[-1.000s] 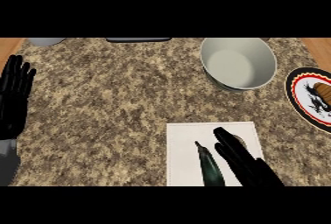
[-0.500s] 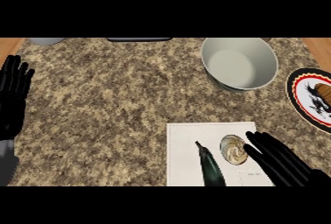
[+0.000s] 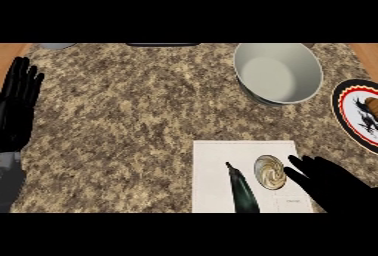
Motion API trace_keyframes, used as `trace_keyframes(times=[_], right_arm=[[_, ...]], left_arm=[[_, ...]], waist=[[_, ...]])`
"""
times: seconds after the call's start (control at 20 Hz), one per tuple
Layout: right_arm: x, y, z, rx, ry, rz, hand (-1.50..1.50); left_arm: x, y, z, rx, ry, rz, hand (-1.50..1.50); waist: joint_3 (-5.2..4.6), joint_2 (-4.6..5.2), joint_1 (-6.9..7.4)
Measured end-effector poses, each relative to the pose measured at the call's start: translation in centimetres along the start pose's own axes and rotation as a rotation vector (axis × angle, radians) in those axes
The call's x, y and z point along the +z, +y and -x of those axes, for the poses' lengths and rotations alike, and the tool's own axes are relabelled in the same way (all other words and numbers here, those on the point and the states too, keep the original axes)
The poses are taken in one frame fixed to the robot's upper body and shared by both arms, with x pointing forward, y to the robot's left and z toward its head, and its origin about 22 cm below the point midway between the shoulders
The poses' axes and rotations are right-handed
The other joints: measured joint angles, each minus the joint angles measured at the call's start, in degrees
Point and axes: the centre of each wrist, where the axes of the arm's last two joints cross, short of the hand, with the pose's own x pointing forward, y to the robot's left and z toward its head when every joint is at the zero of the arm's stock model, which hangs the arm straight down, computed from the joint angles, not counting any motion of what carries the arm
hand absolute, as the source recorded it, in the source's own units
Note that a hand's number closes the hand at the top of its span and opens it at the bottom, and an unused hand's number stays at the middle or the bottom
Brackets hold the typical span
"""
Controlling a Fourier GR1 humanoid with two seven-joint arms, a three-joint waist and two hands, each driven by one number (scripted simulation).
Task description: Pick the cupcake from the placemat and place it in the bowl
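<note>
L hand rests open at view's left edge, fingers straight, pointing up; grey forearm below it. R hand sits low at right, fingers straight & spread, angled up-left, holding nothing.

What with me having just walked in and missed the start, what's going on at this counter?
The robot's right hand is open over the white placemat, fingertips close beside the cupcake on its right. The cupcake sits on the placemat, not yet grasped. The grey bowl stands empty farther back on the counter. The left hand rests open at the left edge.
</note>
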Motion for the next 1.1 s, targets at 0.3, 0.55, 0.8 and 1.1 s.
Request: trace_keyframes(times=[0.3,0.55,0.8,1.1], right_arm=[[-0.1,-0.9,-0.1,-0.011,0.025,-0.048,-1.50],[-1.1,0.3,0.3,-0.012,0.031,-0.073,-1.50],[-2.6,1.9,1.0,-0.029,0.047,-0.094,-1.50],[-4.4,3.3,2.9,-0.027,0.082,-0.102,-1.50]], left_arm=[[0.0,-0.6,0.3,-0.001,-0.009,0.002,0.00],[-0.1,-0.7,0.2,0.001,-0.004,0.006,0.00],[0.1,-0.3,0.0,-0.002,-0.007,0.004,0.00],[0.5,-0.4,-0.1,-0.002,-0.004,0.003,0.00]], waist=[[0.10,0.01,0.38],[0.14,0.02,0.51],[0.16,0.05,0.66],[0.16,0.04,0.64]])
